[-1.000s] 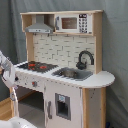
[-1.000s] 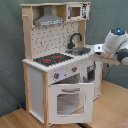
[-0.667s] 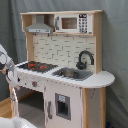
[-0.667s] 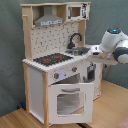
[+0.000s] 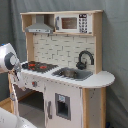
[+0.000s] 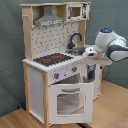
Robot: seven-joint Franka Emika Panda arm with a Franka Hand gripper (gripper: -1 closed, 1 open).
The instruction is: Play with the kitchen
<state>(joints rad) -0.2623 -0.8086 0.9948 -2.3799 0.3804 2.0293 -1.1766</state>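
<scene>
The kitchen [image 5: 65, 75] is a tall white and light-wood toy in both exterior views. It has a black-red hob [image 5: 39, 65], a steel sink [image 5: 72, 73], a black faucet [image 5: 85, 59], a grey hood [image 5: 40, 26] and a microwave [image 5: 72, 23]. In the second exterior view the hob [image 6: 54, 59] faces the front, and the windowed oven door [image 6: 70, 101] is wide open. My white arm [image 6: 107, 42] reaches in from the second exterior view's right. My gripper [image 6: 89, 51] is in front of the kitchen, away from the sink. In the first exterior view only the arm [image 5: 10, 60] shows, by the hob end.
A grey curtain [image 5: 115, 45] hangs behind the kitchen. It stands on a wooden floor [image 6: 110, 112]. A lower cabinet door with a dark panel [image 5: 62, 106] faces the first exterior view. The rounded counter end [image 5: 102, 78] juts out on the first exterior view's right.
The arm has shifted slightly toward the kitchen, leftward in the second exterior view and further into frame in the first exterior view. The kitchen has not moved.
</scene>
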